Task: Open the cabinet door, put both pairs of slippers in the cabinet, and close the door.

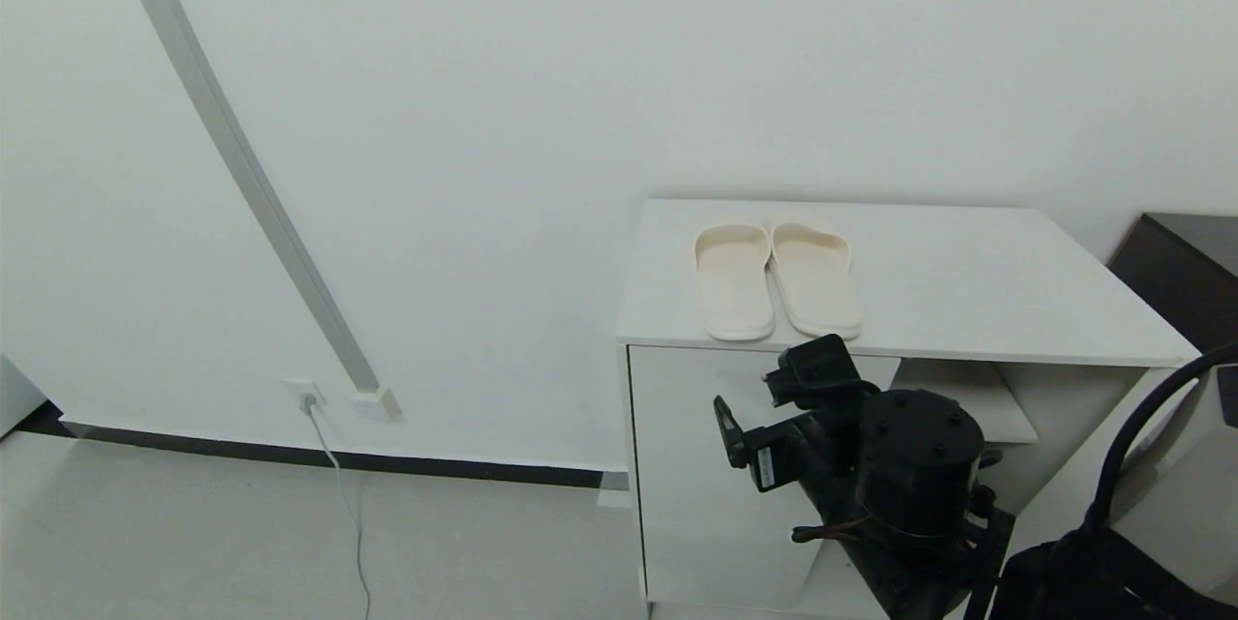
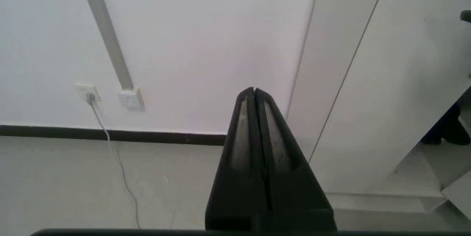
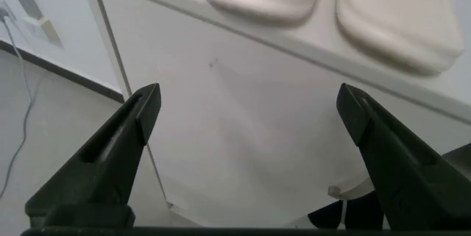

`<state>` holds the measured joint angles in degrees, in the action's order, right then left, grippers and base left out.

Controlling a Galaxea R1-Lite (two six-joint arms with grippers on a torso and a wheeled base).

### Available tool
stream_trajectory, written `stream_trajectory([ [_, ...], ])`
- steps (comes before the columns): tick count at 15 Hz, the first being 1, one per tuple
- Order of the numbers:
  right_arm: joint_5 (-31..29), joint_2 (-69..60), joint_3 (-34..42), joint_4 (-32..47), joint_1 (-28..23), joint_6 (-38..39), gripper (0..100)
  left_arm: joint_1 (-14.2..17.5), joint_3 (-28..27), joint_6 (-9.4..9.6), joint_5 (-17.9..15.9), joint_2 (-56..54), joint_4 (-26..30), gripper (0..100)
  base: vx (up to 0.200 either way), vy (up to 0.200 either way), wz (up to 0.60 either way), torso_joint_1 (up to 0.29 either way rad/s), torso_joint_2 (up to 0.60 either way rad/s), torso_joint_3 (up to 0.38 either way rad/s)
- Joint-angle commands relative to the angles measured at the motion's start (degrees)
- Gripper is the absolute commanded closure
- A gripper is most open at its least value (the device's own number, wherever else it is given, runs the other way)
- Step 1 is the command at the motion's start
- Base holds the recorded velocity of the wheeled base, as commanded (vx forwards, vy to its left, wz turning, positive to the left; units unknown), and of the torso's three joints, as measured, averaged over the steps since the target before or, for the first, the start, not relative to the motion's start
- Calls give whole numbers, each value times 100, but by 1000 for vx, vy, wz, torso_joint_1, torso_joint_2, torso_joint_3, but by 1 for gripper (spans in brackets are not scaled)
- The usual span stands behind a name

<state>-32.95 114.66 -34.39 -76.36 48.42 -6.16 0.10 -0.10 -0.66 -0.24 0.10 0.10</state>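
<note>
Looking up from my right gripper [image 3: 250, 96], I have the pair of slippers [image 1: 735, 291] just above and a little beyond me. They lie on the cabinet top [image 1: 987, 281] at its front edge, toward the front-left corner. The two cream slippers sit side by side and touching. Their long axes run front to back across the top, so the near ends point at me and come right up to the edge.

My right fingers [image 3: 118, 140] are spread wide with nothing between them. The gap runs along the front edge, crosswise to the slippers' length. They hang in front of the closed door panel [image 1: 687, 475], below the level of the top and apart from both the panel and the slippers.

To the right of that panel the cabinet stands open, with a shelf [image 1: 967, 402] showing inside. I judge the opening step done and the first pick to be the step in hand.

My left gripper [image 2: 254, 104] is pressed shut on nothing, off toward the cabinet's left side and well apart from the slippers. The right arm is the nearer one.

As I read it, the move turns on height. I must rise above the front edge and go in along the slippers' length, taking them across their width by the near ends.
</note>
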Motion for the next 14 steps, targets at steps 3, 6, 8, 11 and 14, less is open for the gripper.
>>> stream_trajectory([
  [3,-1,12,2,-2,9,0,0,-1,1,-4,-2,-1,-1,100,0,0,0,233,-531,-294],
  [6,-1,3,2,-2,9,-8,0,-1,1,-4,-2,-1,-1,100,0,0,0,214,-473,-263],
  [8,-1,3,2,-2,9,-8,0,-1,1,-4,-2,-1,-1,100,0,0,0,176,-395,-220],
  [11,-1,3,2,7,9,-8,0,-1,1,-4,-2,-1,-1,100,0,0,0,170,-377,-203],
  [14,-10,12,11,-2,-26,-8,0,-1,1,-4,-2,-1,-1,100,0,0,0,172,-362,-198],
])
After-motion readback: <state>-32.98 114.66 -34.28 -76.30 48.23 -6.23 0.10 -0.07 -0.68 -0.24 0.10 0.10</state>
